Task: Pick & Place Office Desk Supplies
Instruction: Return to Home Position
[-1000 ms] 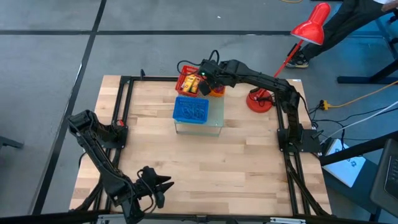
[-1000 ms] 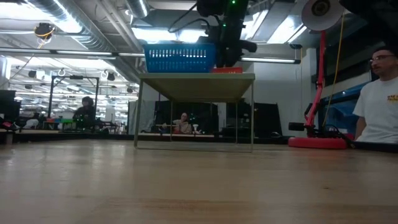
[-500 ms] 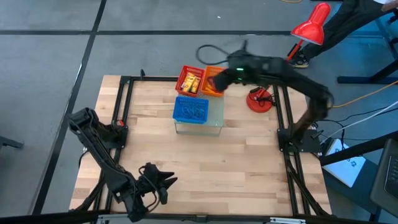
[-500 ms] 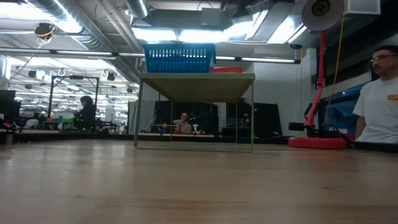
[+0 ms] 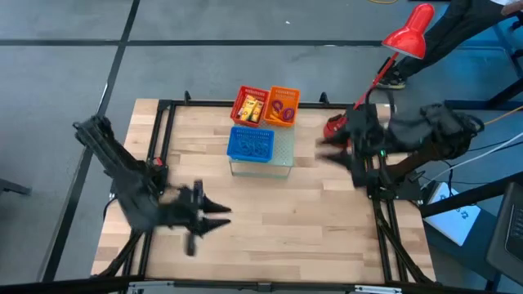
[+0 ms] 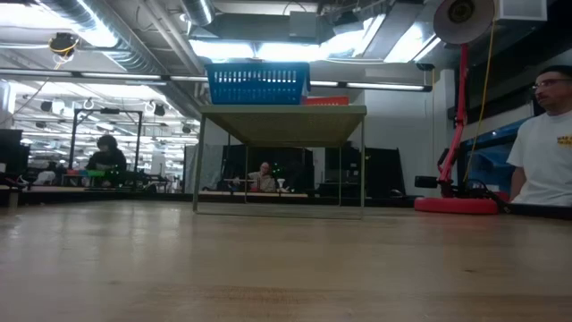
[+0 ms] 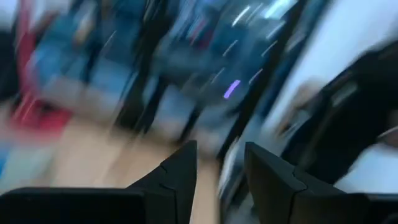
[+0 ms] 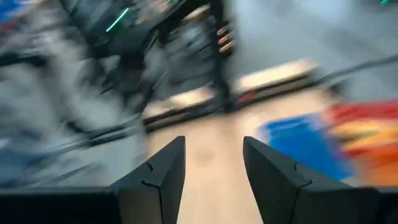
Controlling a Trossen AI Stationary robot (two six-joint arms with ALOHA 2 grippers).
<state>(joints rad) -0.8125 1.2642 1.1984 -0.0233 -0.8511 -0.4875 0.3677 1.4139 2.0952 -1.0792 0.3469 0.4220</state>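
The supplies lie in three mesh baskets at the table's far edge. Yellow pieces show in the red basket [image 5: 251, 105] and thin loops in the orange basket [image 5: 283, 106]. The blue basket [image 5: 252, 144] stands on a small raised stand [image 5: 282, 162], which also shows in the low view [image 6: 281, 112]. My right gripper [image 5: 328, 152] is blurred, right of the stand and near the lamp base, and it is open and empty [image 8: 213, 168]. My left gripper [image 5: 209, 220] hovers over the near left part of the table, open and empty [image 7: 221, 169].
A red desk lamp has its base [image 5: 339, 131] at the far right of the table and its head [image 5: 411, 33] beyond the table. A person in a white shirt [image 6: 547, 152] sits at the right. Bare wood lies between the stand and the near edge.
My right gripper has left the baskets, swinging fast toward the table's right edge and then nearer, and now sits beside the lamp base. My left arm has risen from its folded pose at the near left corner, carrying its gripper a little toward the far edge.
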